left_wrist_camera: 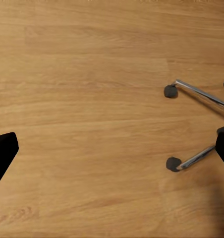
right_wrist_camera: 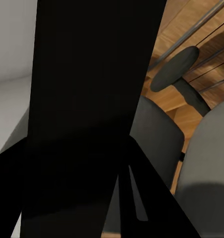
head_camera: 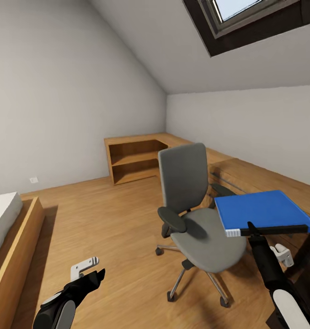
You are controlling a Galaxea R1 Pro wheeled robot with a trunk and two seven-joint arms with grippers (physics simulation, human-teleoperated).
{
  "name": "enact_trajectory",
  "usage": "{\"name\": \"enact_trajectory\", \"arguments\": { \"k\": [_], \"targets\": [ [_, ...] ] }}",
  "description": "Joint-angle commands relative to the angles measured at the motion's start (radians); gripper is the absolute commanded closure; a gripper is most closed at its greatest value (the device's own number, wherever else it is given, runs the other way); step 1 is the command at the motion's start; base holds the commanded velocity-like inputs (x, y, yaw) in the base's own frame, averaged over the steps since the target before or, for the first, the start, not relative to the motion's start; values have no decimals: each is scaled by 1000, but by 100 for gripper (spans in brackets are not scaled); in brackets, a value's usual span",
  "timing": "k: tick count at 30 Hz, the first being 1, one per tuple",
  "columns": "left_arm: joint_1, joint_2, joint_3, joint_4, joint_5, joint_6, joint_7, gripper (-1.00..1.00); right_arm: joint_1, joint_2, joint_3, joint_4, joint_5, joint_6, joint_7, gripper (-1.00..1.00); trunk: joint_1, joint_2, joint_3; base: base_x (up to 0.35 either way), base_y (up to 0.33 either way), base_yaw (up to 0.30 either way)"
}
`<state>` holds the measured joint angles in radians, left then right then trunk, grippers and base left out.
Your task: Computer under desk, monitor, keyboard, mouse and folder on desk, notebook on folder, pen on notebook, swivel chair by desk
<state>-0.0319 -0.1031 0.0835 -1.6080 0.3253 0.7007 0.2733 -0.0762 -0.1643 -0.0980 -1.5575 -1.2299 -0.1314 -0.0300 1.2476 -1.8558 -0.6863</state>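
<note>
Right now your right end effector (head_camera: 252,227) holds the folder (head_camera: 264,211) by its near edge. The folder is blue, flat and level, up in the air just to the right of the chair (head_camera: 196,214), partly over the edge of its seat. White page edges show at its near left corner. In the right wrist view a big dark shape sits right in front of the camera, and the chair's grey seat (right_wrist_camera: 211,168) and one black armrest (right_wrist_camera: 174,69) show behind it.

Your left end effector (head_camera: 93,269) is low at the left, over the bare wood floor (head_camera: 109,219), well apart from the chair. Its fingers are spread wide with nothing between them. In the left wrist view you see a dark fingertip (left_wrist_camera: 2,153) at each side, the floor below, and two chrome chair legs (left_wrist_camera: 201,94) with black castors.

The chair stands in the middle of the room with its back toward the low wooden shelving (head_camera: 136,160) in the corner. A bed (head_camera: 4,219) with a wooden frame is at the far left. A roof window (head_camera: 246,18) is up in the sloped ceiling.
</note>
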Motion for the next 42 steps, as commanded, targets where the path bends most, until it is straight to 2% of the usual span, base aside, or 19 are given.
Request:
{"name": "enact_trajectory", "arguments": {
  "k": [1,3,6,16,26,28,31,35,37,39,42],
  "targets": [
    [0,-1,1,-1,11,3,7,-100,0,8,1,4,-9,-6,-8,100,-4,7,2,0,0,0],
    [0,-1,1,-1,11,3,7,-100,0,27,1,6,-6,-10,-6,100,-12,21,8,0,0,0],
    [0,-1,1,-1,11,3,7,-100,0,31,1,7,-5,-11,-5,100,-23,42,18,0,0,0],
    [0,-1,1,-1,11,3,7,-100,0,32,1,7,-3,-12,-4,100,-62,112,48,0,0,-13],
    [-1,-3,-1,-1,10,3,8,-100,0,31,-1,8,-3,-12,-6,100,-100,182,69,0,0,-176],
    [-1,-1,-23,22,8,3,16,-100,0,31,-3,11,-5,-11,-8,100,-108,196,73,0,0,-199],
    [0,-1,-33,33,7,3,18,-100,0,31,-3,13,-5,-11,-8,100,-119,217,79,0,0,-199],
    [0,3,-32,129,7,0,16,-100,0,30,-3,14,-4,-11,-8,100,-134,245,87,0,0,-201],
    [0,22,-29,243,4,-11,15,-100,0,31,-3,13,-5,-11,-8,100,-142,259,91,0,0,-204],
    [0,50,-31,398,2,-111,12,-100,1,31,-3,14,-4,-11,-8,100,-150,273,95,0,0,-204],
    [-1,70,-33,611,-1,-372,8,-100,1,31,-3,14,-3,-11,-8,100,-161,294,100,0,0,-205]
  ]
}}
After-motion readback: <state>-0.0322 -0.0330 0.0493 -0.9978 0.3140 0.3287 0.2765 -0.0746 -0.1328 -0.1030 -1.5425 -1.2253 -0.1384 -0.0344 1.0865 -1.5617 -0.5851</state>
